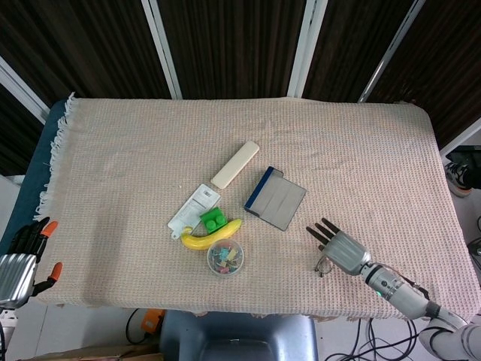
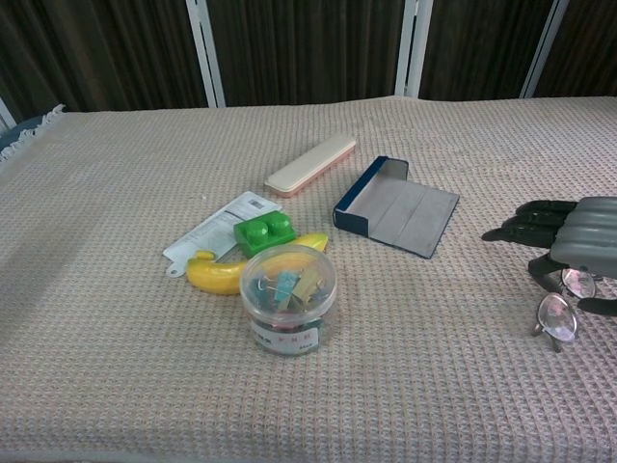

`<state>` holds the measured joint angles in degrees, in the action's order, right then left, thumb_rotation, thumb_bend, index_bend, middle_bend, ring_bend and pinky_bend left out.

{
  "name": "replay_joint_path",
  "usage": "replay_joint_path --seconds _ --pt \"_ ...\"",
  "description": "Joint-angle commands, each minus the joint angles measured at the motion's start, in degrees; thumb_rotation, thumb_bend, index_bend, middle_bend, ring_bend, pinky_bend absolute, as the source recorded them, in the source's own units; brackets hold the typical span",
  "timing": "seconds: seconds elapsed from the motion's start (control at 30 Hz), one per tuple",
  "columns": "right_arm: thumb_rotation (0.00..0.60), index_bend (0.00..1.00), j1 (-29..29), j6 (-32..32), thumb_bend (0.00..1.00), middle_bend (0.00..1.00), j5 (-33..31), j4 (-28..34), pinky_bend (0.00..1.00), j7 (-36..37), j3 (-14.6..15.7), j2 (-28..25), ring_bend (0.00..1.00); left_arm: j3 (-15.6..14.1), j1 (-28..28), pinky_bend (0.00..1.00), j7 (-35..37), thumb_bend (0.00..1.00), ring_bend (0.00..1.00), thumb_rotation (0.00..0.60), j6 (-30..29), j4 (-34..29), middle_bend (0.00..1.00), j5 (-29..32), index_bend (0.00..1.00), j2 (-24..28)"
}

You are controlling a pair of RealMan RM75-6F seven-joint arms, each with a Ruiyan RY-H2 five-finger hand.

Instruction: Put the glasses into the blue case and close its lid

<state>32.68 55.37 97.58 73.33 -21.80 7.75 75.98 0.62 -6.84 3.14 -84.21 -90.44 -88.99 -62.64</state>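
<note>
Glasses (image 2: 557,307) lie on the woven cloth near the bench's (image 1: 135,143) front right edge, lenses up, well apart from the blue case (image 1: 273,198), which lies wide open at the middle with its grey lining up and its blue wall turned toward the clutter. We judge the open lid as the reason nothing needs doing to the case before the glasses arrive. Our right robot hand (image 1: 340,245) hangs directly over the glasses, palm down, fingers apart and stretched toward the case, holding nothing; in the chest view its thumb side comes down beside the nearer lens, which looks to us like the setup for a pinch on the frame, though we cannot tell whether any finger touches it. Our left robot hand (image 1: 21,259) waits off the bench's left edge, fingers loosely spread and empty, probably kept back until the lid needs pressing. A banana (image 1: 210,235), a green block (image 1: 213,220), a clear tub of clips (image 1: 226,257), a packet (image 1: 194,207) and a cream case (image 1: 235,165) sit left of the blue case, clear of the path from the glasses.
</note>
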Motion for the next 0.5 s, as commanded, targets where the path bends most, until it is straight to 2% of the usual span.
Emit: replay_joint_path --seconds 0.03,0.33,0.5 --pt "0.6 0.65 -0.05 0.05 0.51 0.01 0.12 -0.12 0.0 -0.01 0.08 0.08 0.0 0.02 0.08 0.08 0.1 0.39 0.0 0.6 -0.12 0.02 0.0 0.01 0.0 0.02" --pt "0.6 0.69 -0.36 0.74 0.53 0.02 0.3 -0.44 0.0 -0.36 -0.08 0.23 0.0 -0.02 0.13 0.08 0.15 0.39 0.0 0.6 -0.18 0.06 0.0 -0.1 0.0 0.05" --pt "0.6 0.71 -0.51 0.97 0.58 0.03 0.19 -0.61 0.0 -0.8 -0.29 0.37 0.0 -0.05 0.15 0.08 0.23 0.39 0.0 0.6 -0.21 0.08 0.0 -0.21 0.0 0.08"
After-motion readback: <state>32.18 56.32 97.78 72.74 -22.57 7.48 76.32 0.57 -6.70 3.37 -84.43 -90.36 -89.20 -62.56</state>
